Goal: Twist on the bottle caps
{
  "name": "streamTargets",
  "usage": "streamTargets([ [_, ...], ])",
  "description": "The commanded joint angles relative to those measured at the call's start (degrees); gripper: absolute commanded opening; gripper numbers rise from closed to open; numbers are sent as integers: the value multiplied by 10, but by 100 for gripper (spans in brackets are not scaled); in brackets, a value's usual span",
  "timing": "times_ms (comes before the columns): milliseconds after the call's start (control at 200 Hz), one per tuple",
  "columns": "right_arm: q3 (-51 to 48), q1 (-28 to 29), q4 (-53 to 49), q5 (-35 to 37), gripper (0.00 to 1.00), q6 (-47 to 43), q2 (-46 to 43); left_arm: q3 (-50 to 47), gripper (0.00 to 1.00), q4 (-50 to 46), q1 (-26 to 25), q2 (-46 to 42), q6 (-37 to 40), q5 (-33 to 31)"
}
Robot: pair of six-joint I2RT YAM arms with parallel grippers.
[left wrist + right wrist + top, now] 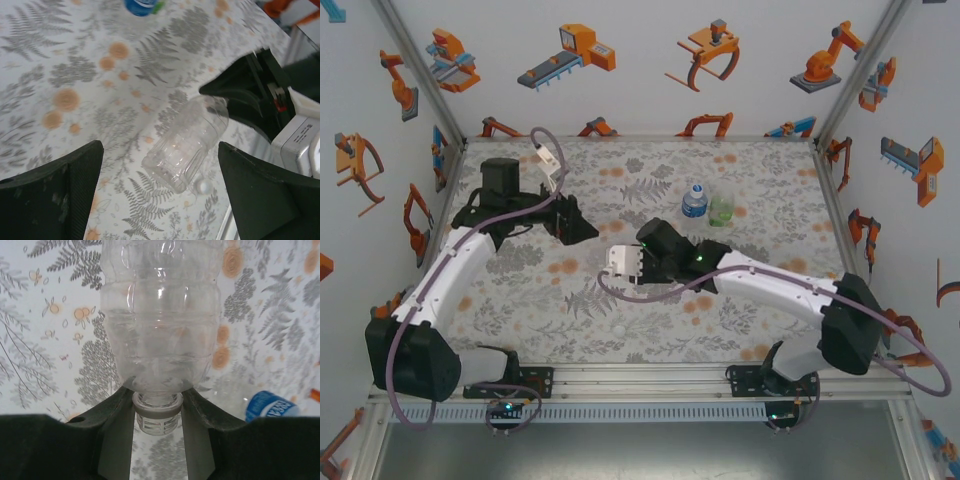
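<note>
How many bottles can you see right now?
3. The blue-labelled bottle and the green-tinted bottle stand side by side toward the far middle; the right gripper holds the clear bottle by its neck.

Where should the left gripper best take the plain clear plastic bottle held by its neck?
Likely on the ribbed middle of the plain clear plastic bottle, across its width, from the base end. The right gripper is shut on the neck, so only the body is free, and the open left gripper faces it.

The top camera looked steeply down; both wrist cameras sat close over the tabletop, sharing the clear bottle.
</note>
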Motion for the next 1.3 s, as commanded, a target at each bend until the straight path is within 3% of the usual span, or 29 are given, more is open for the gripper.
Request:
streamTargets([
  [0, -10, -2, -6, -19, 9, -106, -42, 30, 90, -67, -35, 9, 81, 75],
  [481, 26, -2, -105, -40, 3, -161, -108, 113, 92, -317, -154, 107, 253, 73],
  [871, 48, 8, -110, -55, 2, -172, -111, 141, 83, -344, -188, 168, 249, 71],
  [1297, 66, 23, -109, -51, 1, -181, -99, 160, 64, -360, -197, 199, 254, 74],
])
